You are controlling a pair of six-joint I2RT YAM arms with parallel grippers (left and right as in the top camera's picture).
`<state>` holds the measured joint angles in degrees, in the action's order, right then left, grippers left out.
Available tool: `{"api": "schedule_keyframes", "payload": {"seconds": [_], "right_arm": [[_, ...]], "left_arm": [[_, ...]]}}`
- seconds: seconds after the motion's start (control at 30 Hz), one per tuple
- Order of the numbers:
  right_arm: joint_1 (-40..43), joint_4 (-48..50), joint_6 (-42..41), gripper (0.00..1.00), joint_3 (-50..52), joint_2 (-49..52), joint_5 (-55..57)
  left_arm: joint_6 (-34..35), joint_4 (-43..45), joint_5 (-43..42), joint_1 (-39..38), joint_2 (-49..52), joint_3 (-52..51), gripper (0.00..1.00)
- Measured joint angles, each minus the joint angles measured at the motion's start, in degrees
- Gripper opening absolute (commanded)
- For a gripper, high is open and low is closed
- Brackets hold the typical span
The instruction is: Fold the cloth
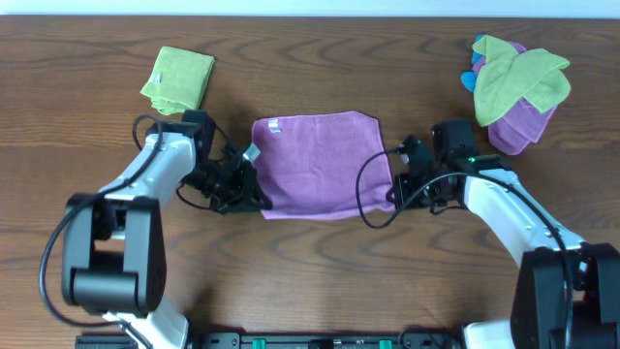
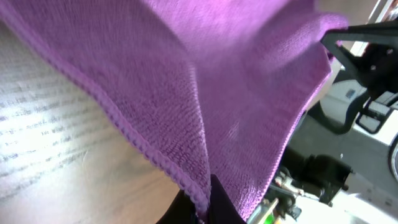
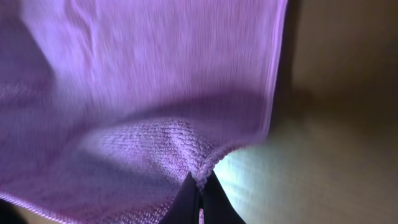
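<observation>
- The cloth point(image 1: 320, 163) lies spread in the middle of the tabletop point(image 1: 320, 281). Its white tag point(image 1: 273, 125) is at the far-left corner, and its near edge appears raised off the wood.
- The left hand point(image 2: 208, 202) is pressed together, pinching the cloth's near-left corner, with the hem running into its fingers.
- The right hand point(image 3: 200, 190) likewise pinches the near-right corner.
- Holding both near corners at once looks meant to carry that edge evenly toward the far edge, so the fold comes out square.
- A folded lime-green towel point(image 1: 178, 79) sits beyond the cloth's far-left corner and a heap of towels point(image 1: 518, 87) beyond its right side, both well apart from it.
</observation>
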<state>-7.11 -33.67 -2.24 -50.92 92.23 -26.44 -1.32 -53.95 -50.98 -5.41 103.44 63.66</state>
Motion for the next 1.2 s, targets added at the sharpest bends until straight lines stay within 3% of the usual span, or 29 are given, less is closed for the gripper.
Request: {"api": "schedule_keyframes", "payload": {"seconds": [0.67,1.2], "right_arm": [[-4.8,27.3,-4.2,0.01,0.1,0.7,10.6],[-4.8,25.9,-4.2,0.01,-15.8,16.4,15.0]], "left_arm": [[25.7,29.4,8.9,0.0,-1.3,-0.2,0.05],[36.3,49.4,15.7,0.0,2.1,-0.2,0.05]]}}
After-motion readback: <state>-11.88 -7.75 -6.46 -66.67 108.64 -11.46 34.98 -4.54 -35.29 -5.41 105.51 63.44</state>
